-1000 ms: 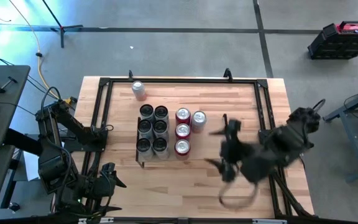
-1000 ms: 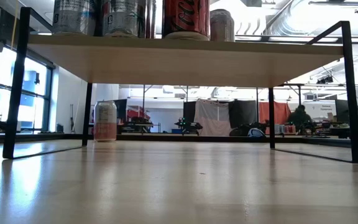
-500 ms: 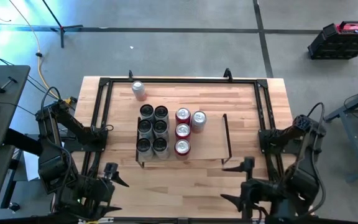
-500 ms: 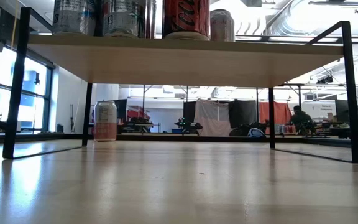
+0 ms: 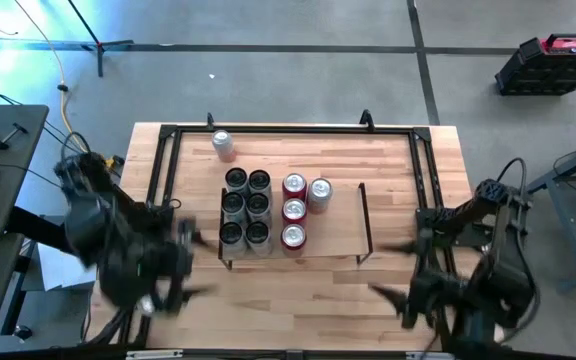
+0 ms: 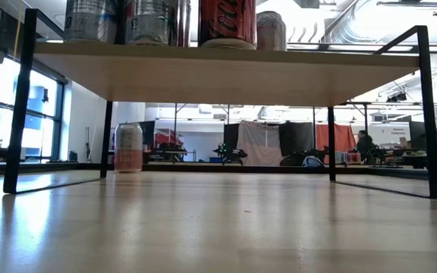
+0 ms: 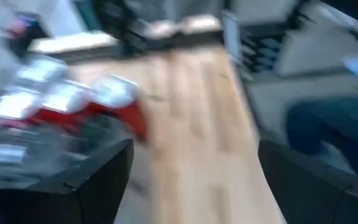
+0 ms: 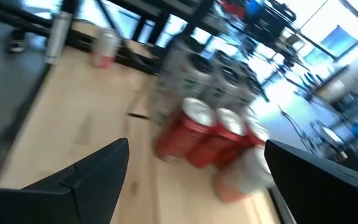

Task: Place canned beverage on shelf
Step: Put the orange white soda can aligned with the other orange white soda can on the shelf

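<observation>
Standing by the table, I see both arms raised at the near edge, left gripper [image 5: 173,268] and right gripper [image 5: 408,285] with fingers apart, empty. One lone can [image 5: 224,144] sits at the far rail, off the shelf [image 5: 338,225], which carries ten cans. A hasty reach over could topple the packed rows. A red can's Coca-Cola label is legible.

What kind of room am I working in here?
Likely an open robotics lab or workshop: bare concrete floor, exposed ceiling ducts, and cluttered workbenches beyond the wooden table holding the can-loaded shelf.
</observation>
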